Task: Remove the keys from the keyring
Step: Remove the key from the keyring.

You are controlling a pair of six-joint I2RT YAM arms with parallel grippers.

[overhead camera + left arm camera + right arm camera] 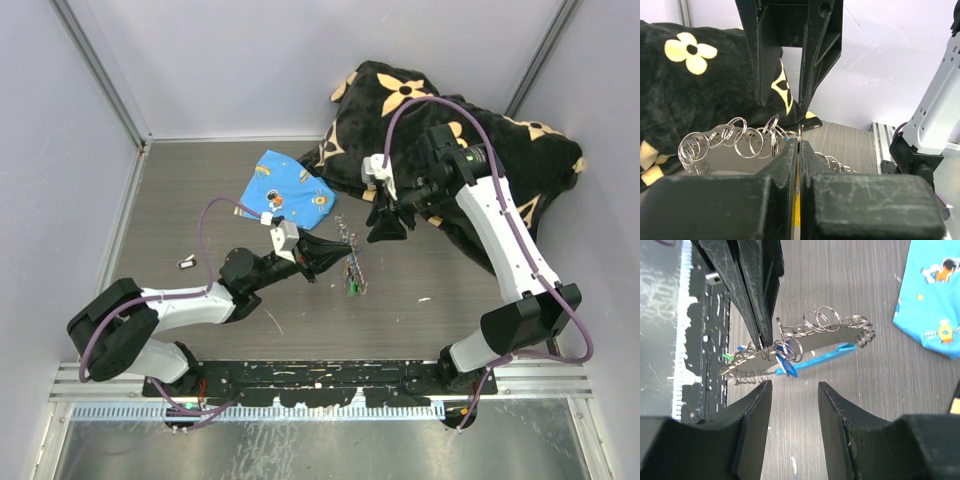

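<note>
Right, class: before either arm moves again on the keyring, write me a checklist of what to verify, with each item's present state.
1. Left gripper clamped on the keyring: ok, its jaws are shut on it.
2. Right gripper free to take a key: ok, its jaws stand apart with nothing between them.
3. Right gripper facing the keyring: ok, in its wrist view the keyring lies just beyond the open jaws.
4. A key plainly in sight to pull: cannot tell, only a blue key head peeks out beside the left gripper.
5. Blue cloth out of the way: ok, it lies apart from the keyring.
</note>
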